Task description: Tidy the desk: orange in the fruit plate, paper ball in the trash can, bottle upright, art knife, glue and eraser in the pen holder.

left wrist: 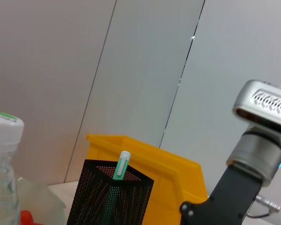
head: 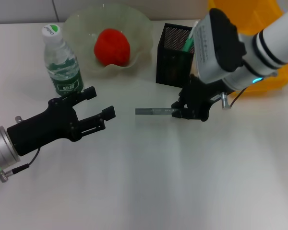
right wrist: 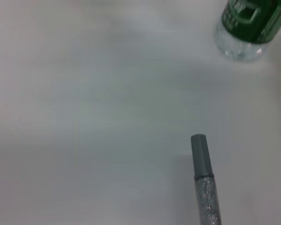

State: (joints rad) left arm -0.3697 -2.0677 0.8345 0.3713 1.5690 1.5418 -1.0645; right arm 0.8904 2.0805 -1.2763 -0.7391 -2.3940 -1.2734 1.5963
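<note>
My right gripper (head: 185,111) is shut on one end of the grey art knife (head: 152,111), which sticks out level toward the table's middle. The knife (right wrist: 203,183) also shows in the right wrist view. Just behind it stands the black mesh pen holder (head: 174,56), with a green glue stick (left wrist: 121,165) inside. The orange (head: 112,46) lies in the translucent fruit plate (head: 84,24). The bottle (head: 62,62) stands upright at the left. My left gripper (head: 99,103) hangs open and empty in front of the bottle. The yellow trash can (head: 259,48) is at the back right. The paper ball and eraser are out of view.
The white desk reaches toward me from the objects. The plate, pen holder and trash can stand in a row along the back edge. My right arm (left wrist: 257,154) leans over the pen holder and the trash can.
</note>
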